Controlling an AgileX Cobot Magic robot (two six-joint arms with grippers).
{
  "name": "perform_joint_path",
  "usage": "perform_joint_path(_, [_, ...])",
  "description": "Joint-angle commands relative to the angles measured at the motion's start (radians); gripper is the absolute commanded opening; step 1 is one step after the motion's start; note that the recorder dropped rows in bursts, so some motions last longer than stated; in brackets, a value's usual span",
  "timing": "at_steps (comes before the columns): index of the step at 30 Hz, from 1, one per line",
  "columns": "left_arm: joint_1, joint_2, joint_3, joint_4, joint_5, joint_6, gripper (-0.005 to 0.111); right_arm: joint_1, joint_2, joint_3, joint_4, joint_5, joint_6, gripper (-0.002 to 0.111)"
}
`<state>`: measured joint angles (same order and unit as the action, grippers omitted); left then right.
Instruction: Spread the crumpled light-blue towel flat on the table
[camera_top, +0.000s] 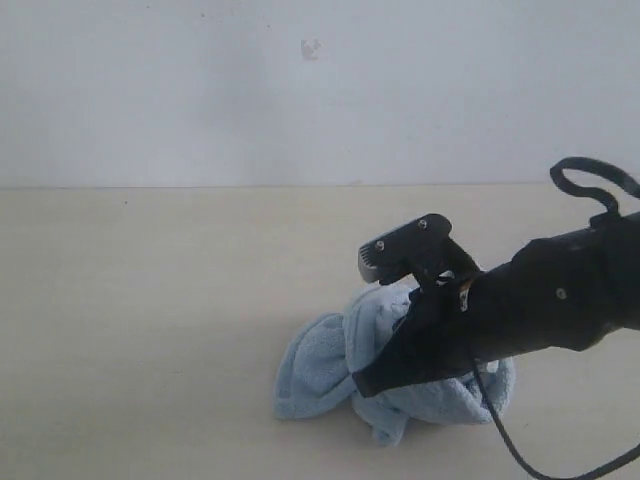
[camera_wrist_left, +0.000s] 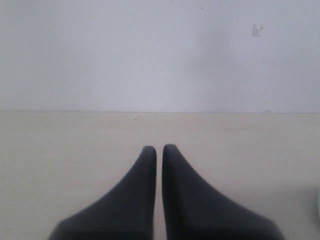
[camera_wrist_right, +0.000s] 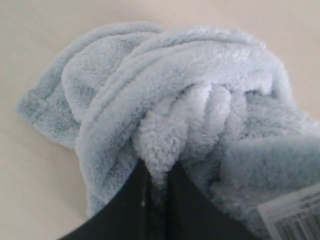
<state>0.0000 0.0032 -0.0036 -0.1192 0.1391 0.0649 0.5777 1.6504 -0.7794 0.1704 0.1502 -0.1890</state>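
**Inspector:** How far along is the spreading?

**Assessor:** By my reading it is barely beginning. The towel (camera_top: 330, 375) is lying in a tight bunch on the counter (camera_top: 150, 300), its folds piling over one another. No edge is lying flat.

**Inspector:** Which fingers are holding it?

**Assessor:** The right fingers (camera_wrist_right: 146, 182) are pinching a ridge of pile between their tips. The rest of the bunch is sitting beyond them and to both sides, and the tag (camera_wrist_right: 295, 215) is showing just beside them. The left fingers (camera_wrist_left: 150, 160) are sitting almost together, gripping nothing, facing bare counter, well apart from the towel.

**Inspector:** What is outstanding?

**Assessor:** Nearly everything: opening the folds, finding the corners, laying it flat.

**Inspector:** Is anything obstructing?

**Assessor:** I am seeing nothing else on the counter. The wall (camera_top: 200, 90) is standing well beyond the fingers. The cable (camera_top: 510, 440) is trailing behind the right fingers, beside the bunch, and I am flagging it as a possible snag. The right arm is hiding part of the towel.
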Motion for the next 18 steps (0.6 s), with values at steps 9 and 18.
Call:
perform_joint_path(9, [0.001,-0.003,0.004,0.004,-0.011,-0.004,0.004,0.001,-0.454,-0.001,0.001,0.361,-0.05,0.001])
perform_joint_path(18, [0.001,-0.003,0.004,0.004,-0.011,-0.004,0.004,0.001,-0.672,-0.001,0.052,0.534,-0.083,0.001])
